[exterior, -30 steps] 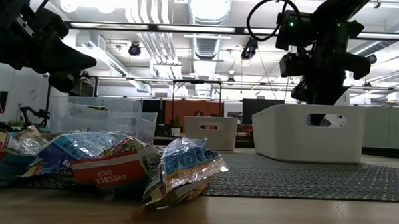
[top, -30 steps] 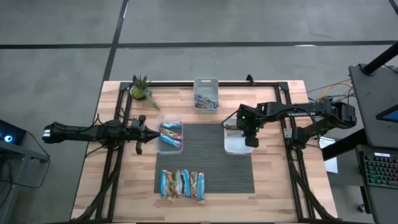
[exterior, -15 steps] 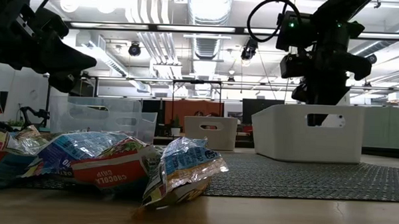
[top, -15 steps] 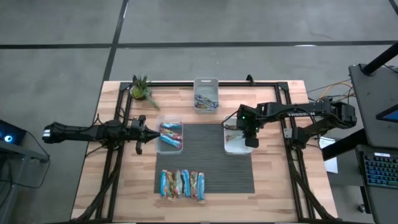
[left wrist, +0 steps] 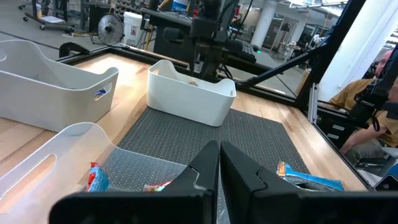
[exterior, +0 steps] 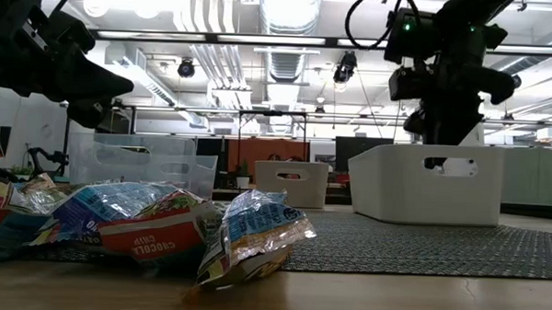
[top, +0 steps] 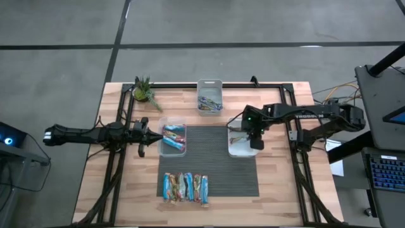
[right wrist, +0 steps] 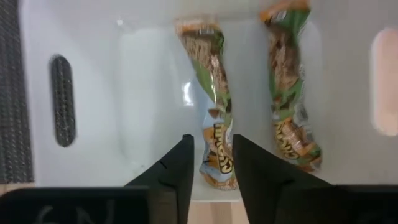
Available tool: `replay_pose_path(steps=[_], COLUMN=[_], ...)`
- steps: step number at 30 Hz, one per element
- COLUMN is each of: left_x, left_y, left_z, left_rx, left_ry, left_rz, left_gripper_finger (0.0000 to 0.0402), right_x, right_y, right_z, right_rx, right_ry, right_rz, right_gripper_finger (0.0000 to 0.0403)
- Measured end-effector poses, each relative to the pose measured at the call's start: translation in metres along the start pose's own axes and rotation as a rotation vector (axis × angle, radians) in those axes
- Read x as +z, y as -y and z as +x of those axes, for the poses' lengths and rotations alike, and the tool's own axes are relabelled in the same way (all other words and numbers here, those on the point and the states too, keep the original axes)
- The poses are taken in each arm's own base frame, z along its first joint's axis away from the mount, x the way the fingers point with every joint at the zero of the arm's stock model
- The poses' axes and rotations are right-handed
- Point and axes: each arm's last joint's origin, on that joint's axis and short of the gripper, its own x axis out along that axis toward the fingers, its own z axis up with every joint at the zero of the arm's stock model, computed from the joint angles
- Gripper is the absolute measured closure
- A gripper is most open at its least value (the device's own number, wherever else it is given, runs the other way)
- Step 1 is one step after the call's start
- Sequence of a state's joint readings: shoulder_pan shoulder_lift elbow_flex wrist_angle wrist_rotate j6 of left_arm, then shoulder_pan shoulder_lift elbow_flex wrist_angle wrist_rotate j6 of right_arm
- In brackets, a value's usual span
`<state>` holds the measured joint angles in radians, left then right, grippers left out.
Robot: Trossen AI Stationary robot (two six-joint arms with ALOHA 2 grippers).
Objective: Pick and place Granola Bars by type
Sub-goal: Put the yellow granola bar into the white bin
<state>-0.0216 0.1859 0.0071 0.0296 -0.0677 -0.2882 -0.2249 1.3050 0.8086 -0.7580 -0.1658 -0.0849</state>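
The red wrapper among the bars in the low view reads "CHOCOLATE CHIP" upside down, and the right arm's link carries white lettering, seemingly "TROSSEN".

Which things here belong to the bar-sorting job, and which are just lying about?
Job:
- granola bars in a row
- clear bin
- white bin with two bars
- far bin
- right tool

Lying about:
- plant
- keyboard
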Motion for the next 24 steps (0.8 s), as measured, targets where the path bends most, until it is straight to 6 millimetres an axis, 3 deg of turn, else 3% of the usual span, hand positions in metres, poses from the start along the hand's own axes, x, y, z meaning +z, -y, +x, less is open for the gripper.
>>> replay_pose_path(steps=[10, 18, 24], left_x=[0.000, 0.000, 0.000], left_y=[0.000, 0.000, 0.000], left_z=[0.000, 0.000, 0.000], left_rx=[0.000, 0.000, 0.000], left_ry=[0.000, 0.000, 0.000], left_rz=[0.000, 0.000, 0.000], left_gripper_finger=[0.0402, 0.0402, 0.0402], right_x=[0.010, 0.008, 0.001], right_y=[-0.005, -0.009, -0.016], right_z=[-0.035, -0.058, -0.080], right_rx=[-0.012, -0.016, 0.073], right_ry=[0.131, 0.227, 0.346], right_rz=[-0.027, -0.043, -0.083], right_gripper_finger=[0.0390, 0.0394, 0.0394])
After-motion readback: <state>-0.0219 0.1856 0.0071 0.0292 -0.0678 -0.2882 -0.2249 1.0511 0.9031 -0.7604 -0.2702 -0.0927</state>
